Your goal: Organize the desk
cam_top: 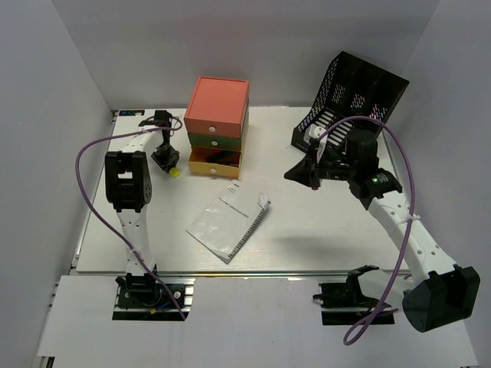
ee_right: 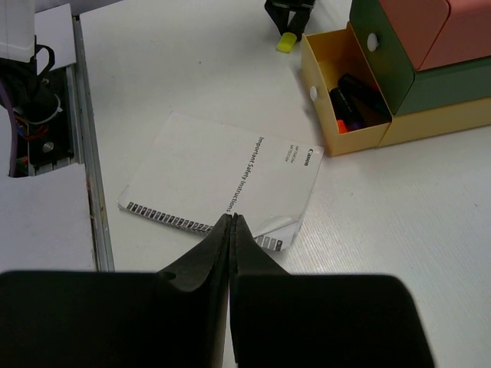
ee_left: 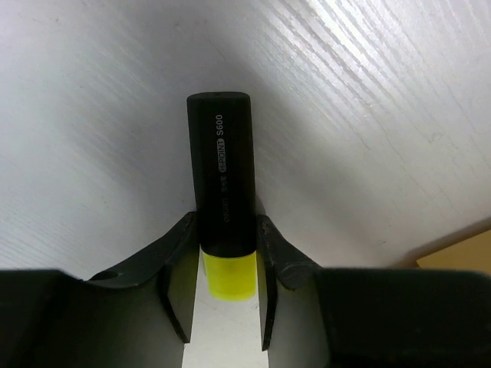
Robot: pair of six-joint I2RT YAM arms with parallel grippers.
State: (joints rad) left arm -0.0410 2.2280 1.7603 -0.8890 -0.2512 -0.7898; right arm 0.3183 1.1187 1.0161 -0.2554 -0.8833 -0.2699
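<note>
A black highlighter (ee_left: pixel 222 169) with a yellow cap lies on the white desk (cam_top: pixel 322 230), left of the drawer box (cam_top: pixel 218 126). My left gripper (ee_left: pixel 225 230) has its fingers pressed against both sides of the highlighter, near the cap end. From above, this gripper (cam_top: pixel 166 158) points down at the desk with the yellow tip (cam_top: pixel 175 172) showing beside it. My right gripper (ee_right: pixel 232 218) is shut and empty, hovering above the desk's right half (cam_top: pixel 313 172), to the right of a white booklet (ee_right: pixel 222 180).
The box's bottom yellow drawer (ee_right: pixel 345 100) stands open with pens inside. The booklet (cam_top: pixel 229 221) lies in the desk's near middle. A black mesh file rack (cam_top: pixel 353 96) stands at the back right. A metal rail (ee_right: pixel 88 176) runs along the near edge.
</note>
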